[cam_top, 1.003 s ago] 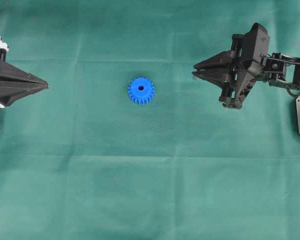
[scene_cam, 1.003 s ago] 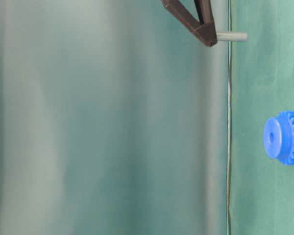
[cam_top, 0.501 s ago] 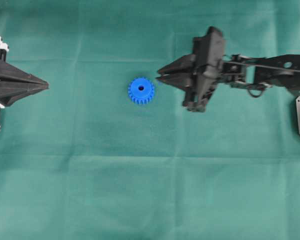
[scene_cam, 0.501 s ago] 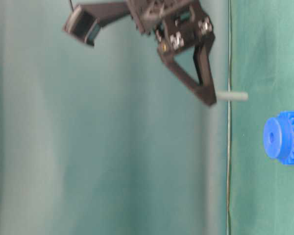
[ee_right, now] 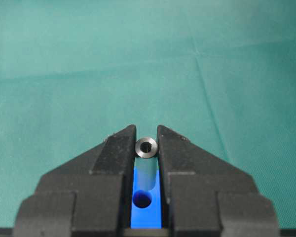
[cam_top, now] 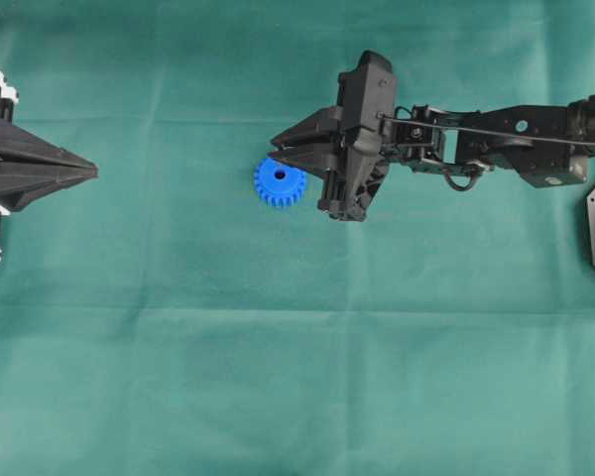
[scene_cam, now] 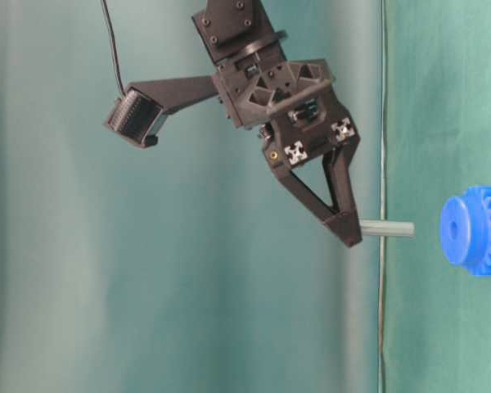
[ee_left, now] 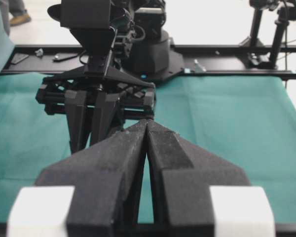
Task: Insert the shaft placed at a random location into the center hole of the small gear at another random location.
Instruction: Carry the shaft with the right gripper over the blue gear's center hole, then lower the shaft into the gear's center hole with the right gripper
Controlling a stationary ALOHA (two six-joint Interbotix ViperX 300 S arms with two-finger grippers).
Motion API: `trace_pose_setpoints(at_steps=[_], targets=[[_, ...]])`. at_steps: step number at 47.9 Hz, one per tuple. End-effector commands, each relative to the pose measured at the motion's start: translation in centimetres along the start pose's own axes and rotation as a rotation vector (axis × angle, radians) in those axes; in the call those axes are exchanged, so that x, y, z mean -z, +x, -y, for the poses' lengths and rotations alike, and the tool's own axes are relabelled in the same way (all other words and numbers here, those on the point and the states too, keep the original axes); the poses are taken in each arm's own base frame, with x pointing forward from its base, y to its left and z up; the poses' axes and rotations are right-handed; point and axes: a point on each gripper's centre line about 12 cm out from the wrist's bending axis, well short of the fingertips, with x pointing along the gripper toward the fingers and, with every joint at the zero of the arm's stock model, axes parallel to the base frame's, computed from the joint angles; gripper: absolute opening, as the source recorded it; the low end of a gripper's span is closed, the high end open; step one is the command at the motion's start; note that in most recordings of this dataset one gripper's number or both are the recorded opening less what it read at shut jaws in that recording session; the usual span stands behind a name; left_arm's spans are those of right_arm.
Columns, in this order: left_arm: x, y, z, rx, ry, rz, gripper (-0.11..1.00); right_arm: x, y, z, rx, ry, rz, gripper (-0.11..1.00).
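Note:
The small gear [cam_top: 279,185] is a bright blue toothed wheel lying flat on the green cloth, also seen from table level as the gear [scene_cam: 475,230]. My right gripper [cam_top: 276,157] hovers over its right edge, shut on the shaft [scene_cam: 387,229], a thin grey pin sticking out past the fingertips [scene_cam: 349,232] toward the hub. A small gap separates pin tip and hub. In the right wrist view the shaft [ee_right: 147,147] sits between the fingers with the center hole [ee_right: 142,199] just beyond it. My left gripper [cam_top: 92,172] rests shut and empty at the far left.
Green cloth [cam_top: 297,377] covers the whole table. The right arm's links [cam_top: 496,144] stretch in from the right edge. From the left wrist view, the right gripper's body [ee_left: 96,98] stands straight ahead of my left gripper [ee_left: 147,123].
The right gripper has carried the shaft leftward from the right side to just above the gear. The gear and the left arm have not moved.

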Motion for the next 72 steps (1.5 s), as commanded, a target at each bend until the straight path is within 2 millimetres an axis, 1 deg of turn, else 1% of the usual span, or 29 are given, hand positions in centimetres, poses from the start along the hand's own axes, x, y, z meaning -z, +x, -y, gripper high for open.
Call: trace_pose_setpoints(at_steps=[1,7,20,34,40,51,57,68,72], targets=[[-0.6,0.2,0.0,0.002,0.001,0.015,0.00,-1.4,0.1,-0.1,-0.002,-0.003,0.035,0.13],[-0.6,0.2,0.1,0.004,0.001,0.014,0.00,-1.1,0.2,-0.1,-0.002,-0.003,0.029,0.13],[-0.5,0.2,0.1,0.003,0.000,0.012,0.00,0.4,1.1,-0.1,0.000,0.001,0.003,0.13],[-0.5,0.2,0.0,0.002,0.001,0.012,0.00,1.0,1.4,0.0,0.003,0.006,-0.008,0.13],[-0.5,0.2,0.1,0.004,0.001,0.012,0.00,0.8,1.4,0.0,0.002,0.006,-0.003,0.13],[-0.6,0.2,0.0,0.002,0.000,0.015,0.00,-0.8,0.5,-0.1,0.000,0.007,0.037,0.13],[-0.6,0.2,0.0,0.002,0.000,0.014,0.00,-1.3,0.1,-0.1,0.000,0.009,0.044,0.13],[-0.6,0.2,0.0,0.002,0.001,0.015,0.00,-1.2,0.2,-0.3,-0.006,0.011,0.041,0.13],[-0.6,0.2,0.1,0.004,0.001,0.014,0.00,-0.8,0.4,-0.4,-0.007,0.011,0.033,0.13]])
